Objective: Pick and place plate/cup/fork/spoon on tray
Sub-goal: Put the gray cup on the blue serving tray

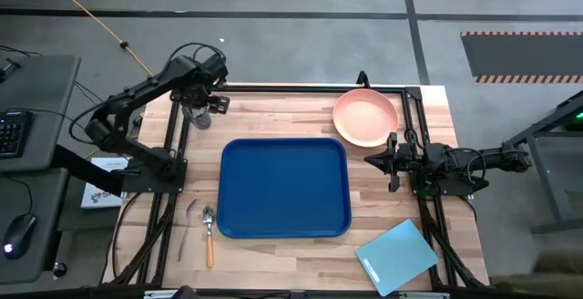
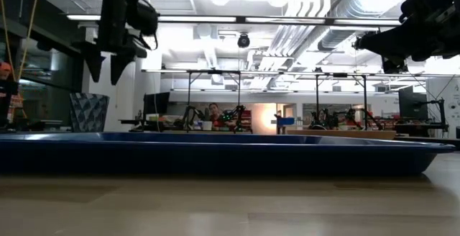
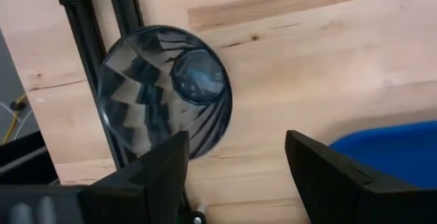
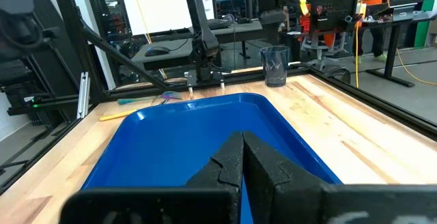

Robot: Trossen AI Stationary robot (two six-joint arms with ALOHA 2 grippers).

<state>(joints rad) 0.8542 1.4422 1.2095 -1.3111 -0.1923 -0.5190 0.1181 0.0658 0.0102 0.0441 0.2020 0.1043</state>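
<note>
Now the cup (image 3: 164, 91) is targeted, standing by the table's far-left frame rail.
Left gripper (image 3: 235, 162) hovers above it, jaws wide; next, descend and close. Right gripper (image 4: 240, 157), jaws together, waits beside the empty tray (image 1: 285, 187).

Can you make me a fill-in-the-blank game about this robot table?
1. The left gripper hangs over the ____, its fingers apart.
2. The pink plate sits on the table, not on the blue ____.
3. The right gripper has its fingers ____.
4. The spoon has an ____ handle.

Missing words: cup; tray; shut; orange
</note>
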